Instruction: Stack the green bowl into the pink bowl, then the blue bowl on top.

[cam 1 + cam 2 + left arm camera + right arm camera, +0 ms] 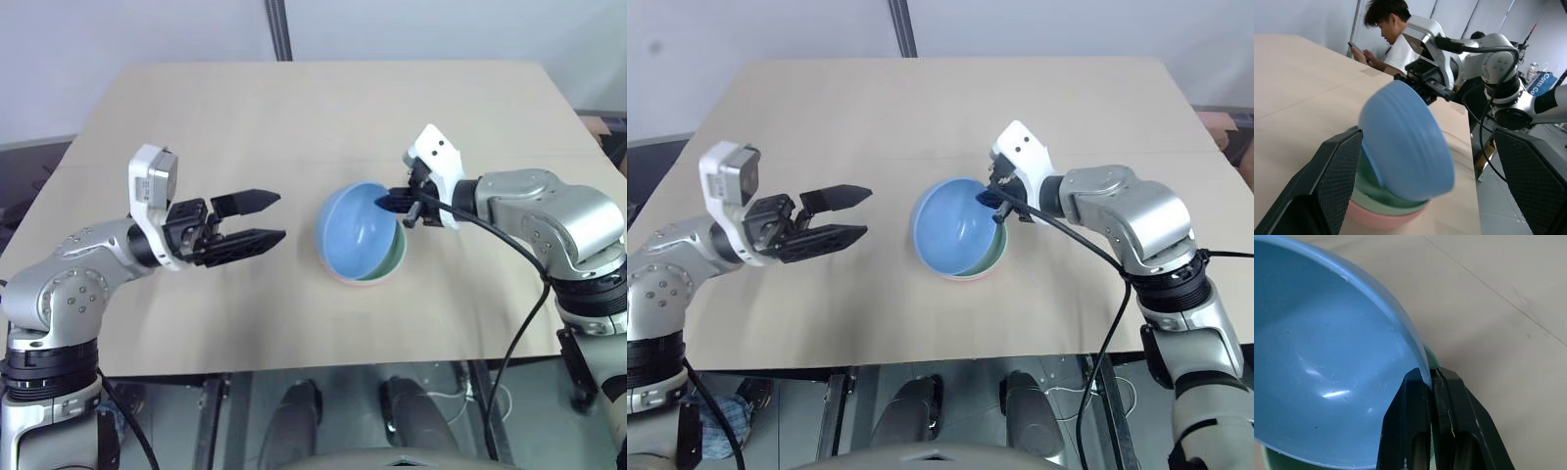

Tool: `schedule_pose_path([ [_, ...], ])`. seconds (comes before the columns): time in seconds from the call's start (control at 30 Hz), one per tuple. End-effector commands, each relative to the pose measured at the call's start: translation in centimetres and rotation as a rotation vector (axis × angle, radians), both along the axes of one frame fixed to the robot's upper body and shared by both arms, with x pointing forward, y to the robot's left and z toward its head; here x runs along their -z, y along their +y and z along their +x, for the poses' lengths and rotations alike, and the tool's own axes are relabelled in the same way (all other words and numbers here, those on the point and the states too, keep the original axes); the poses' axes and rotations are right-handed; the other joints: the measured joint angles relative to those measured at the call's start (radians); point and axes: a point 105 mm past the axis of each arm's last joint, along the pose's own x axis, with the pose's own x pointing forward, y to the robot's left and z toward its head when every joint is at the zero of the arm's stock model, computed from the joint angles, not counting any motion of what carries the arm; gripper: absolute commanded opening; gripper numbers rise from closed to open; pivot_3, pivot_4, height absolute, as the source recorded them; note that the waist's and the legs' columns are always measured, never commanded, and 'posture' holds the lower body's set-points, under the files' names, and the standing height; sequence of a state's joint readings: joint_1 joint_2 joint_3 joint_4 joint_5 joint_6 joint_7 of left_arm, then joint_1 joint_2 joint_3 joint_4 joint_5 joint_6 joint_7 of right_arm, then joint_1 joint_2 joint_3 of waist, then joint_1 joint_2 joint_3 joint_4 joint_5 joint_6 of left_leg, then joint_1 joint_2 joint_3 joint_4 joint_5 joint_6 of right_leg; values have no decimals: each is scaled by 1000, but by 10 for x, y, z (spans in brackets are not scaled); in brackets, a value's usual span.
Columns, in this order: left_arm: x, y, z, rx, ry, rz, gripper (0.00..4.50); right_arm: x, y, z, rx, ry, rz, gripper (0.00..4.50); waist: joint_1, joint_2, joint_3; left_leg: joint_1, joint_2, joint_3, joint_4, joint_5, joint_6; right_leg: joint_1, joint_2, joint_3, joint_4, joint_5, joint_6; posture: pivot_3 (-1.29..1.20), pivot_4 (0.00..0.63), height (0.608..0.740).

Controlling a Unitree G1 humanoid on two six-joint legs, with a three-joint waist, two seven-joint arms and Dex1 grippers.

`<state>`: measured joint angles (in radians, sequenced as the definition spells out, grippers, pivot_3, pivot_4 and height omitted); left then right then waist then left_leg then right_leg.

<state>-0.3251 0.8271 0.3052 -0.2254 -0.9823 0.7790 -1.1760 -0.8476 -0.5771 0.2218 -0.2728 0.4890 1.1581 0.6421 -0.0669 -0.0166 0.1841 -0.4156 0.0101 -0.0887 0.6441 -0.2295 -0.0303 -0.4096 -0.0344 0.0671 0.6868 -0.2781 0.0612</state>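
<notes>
Pink bowl (1382,219) mostly hidden under green bowl (1382,199); blue bowl (1405,147) blurred.

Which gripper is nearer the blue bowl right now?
Right. The right gripper is shut on the blue bowl at its rim; the left gripper hangs open, apart from it.

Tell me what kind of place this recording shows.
Probably a robotics lab or test room: a plain tan table holding only stacked plastic bowls, a grey floor behind, and a seated person beside the table.
</notes>
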Motion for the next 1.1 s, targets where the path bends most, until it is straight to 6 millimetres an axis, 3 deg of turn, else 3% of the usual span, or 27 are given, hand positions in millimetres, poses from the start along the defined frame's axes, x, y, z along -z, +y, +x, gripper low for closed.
schedule_pose_path([
  [0.03, -6, 1, -6, 24, -48, 22, 4500, -14, 1, 3, 12, -50, 4, 61, 1, 0, 0, 0, 0, 0, 0, 0, 0, 0, 0, 0, 0, 0, 0, 0, 150, 740],
  [0.63, -6, 5, -4, 7, -86, 41, 4500, -9, 0, 0, 0, -33, -18, 61, 2, 0, 0, 0, 0, 0, 0, 0, 0, 0, 0, 0, 0, 0, 0, 0, 150, 740],
  [0.73, -7, 5, -4, 9, -86, 40, 4500, -10, 1, -2, -14, -39, -21, 976, 1, 0, 0, 0, 0, 0, 0, 0, 0, 0, 0, 0, 0, 0, 0, 0, 150, 740],
  [0.83, -7, 5, -3, 11, -87, 38, 4500, -10, 1, -4, -25, -43, -24, 2381, 2, 0, 0, 0, 0, 0, 0, 0, 0, 0, 0, 0, 0, 0, 0, 0, 150, 740],
  [0.9, -7, 5, -3, 12, -87, 37, 4500, -12, 0, -5, -26, -48, -23, 3608, 1, 0, 0, 0, 0, 0, 0, 0, 0, 0, 0, 0, 0, 0, 0, 0, 150, 740],
  [0.97, -7, 4, -2, 14, -88, 37, 4500, -15, -1, -6, -25, -48, -13, 4441, 1, 0, 0, 0, 0, 0, 0, 0, 0, 0, 0, 0, 0, 0, 0, 0, 150, 740],
  [1.1, -8, 4, -3, 15, -88, 34, 4500, -22, -6, -11, -38, -51, -3, 4441, 2, 0, 0, 0, 0, 0, 0, 0, 0, 0, 0, 0, 0, 0, 0, 0, 150, 740],
])
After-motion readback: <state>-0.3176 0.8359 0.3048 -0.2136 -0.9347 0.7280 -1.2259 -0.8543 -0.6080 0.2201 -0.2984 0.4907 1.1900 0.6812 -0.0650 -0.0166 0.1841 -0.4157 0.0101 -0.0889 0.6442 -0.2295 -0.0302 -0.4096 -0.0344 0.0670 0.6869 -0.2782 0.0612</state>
